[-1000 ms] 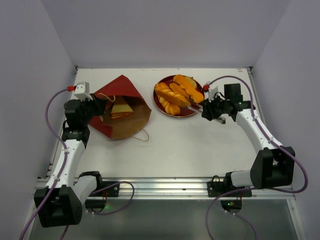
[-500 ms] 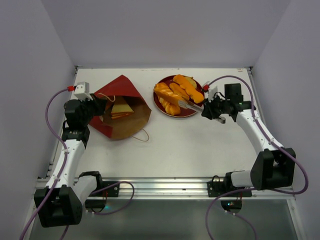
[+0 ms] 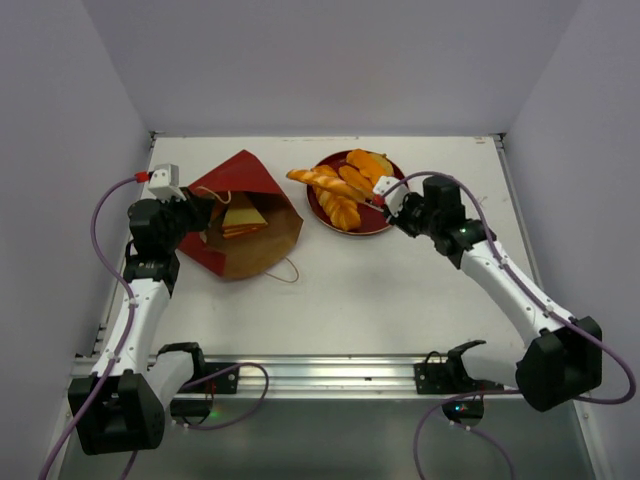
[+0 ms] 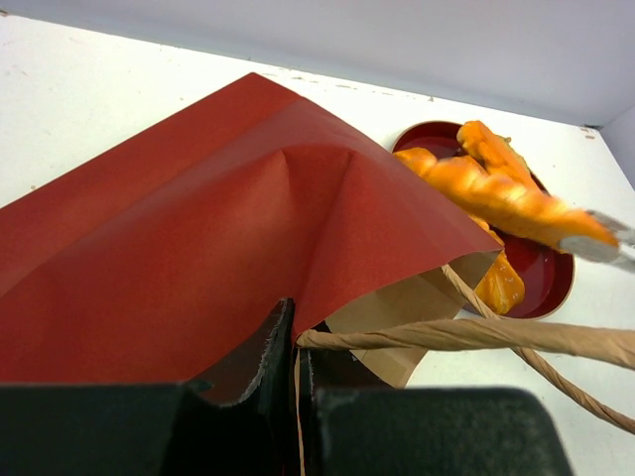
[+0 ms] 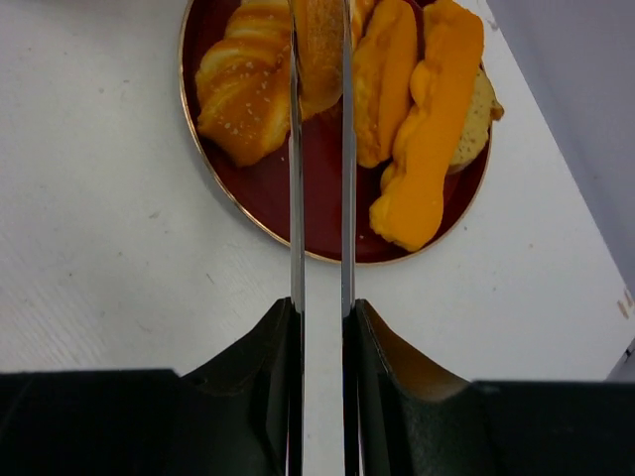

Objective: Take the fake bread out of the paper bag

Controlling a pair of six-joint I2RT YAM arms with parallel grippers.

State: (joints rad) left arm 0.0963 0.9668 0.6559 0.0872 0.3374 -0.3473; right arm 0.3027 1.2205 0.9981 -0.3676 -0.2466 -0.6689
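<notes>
Near the counter's far-left corner the paper bag [image 3: 245, 180], a sandwich wedge [image 3: 240, 216] inside, was held by its rim in the clamped left gripper [image 4: 296, 377]; the braided loaf [image 3: 320, 180], pinched by the tongs in the right gripper [image 3: 360, 191], overhung the far-edge plate [image 5: 263, 193] and would best be lowered fully inside before release.

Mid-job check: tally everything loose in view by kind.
Bag: 1
Plate: 1
Tongs: 1
Orange breads: 4
Tan piece, half hidden: 1
Yellow wedge, in the bag: 1
Total: 9
</notes>
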